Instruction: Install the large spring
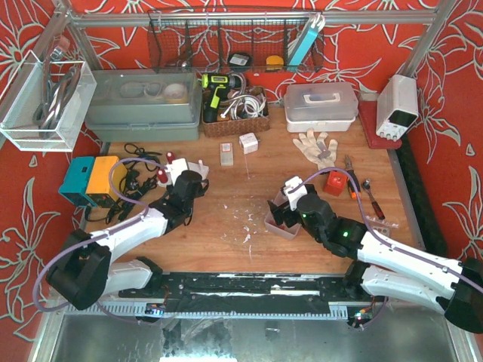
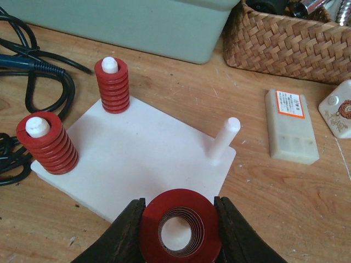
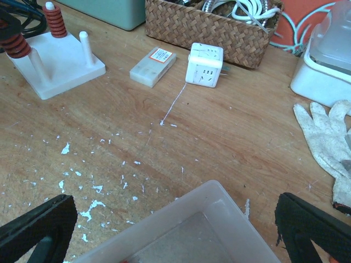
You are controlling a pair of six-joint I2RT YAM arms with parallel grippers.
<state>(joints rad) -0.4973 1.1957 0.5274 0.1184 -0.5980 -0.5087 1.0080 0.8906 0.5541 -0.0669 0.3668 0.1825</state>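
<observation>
In the left wrist view my left gripper [image 2: 180,230] is shut on a large red spring [image 2: 180,207], seen end-on, over the near corner of the white peg plate [image 2: 142,153]. White shows through its bore. Two red springs sit on pegs, one far [image 2: 112,85] and one left [image 2: 46,143]. One bare peg [image 2: 224,139] stands at the right corner. In the top view the left gripper [image 1: 187,188] is at the plate [image 1: 173,170]. My right gripper [image 3: 175,219] is open and empty above a translucent bin [image 3: 219,208], also in the top view [image 1: 290,207].
Black cables [image 2: 33,76] lie left of the plate. A white block [image 2: 290,126], a white cube adapter [image 3: 205,64] and a wicker basket [image 2: 285,44] sit beyond. A grey-green box [image 1: 143,105], a glove [image 1: 317,145] and hand tools [image 1: 362,192] lie farther off.
</observation>
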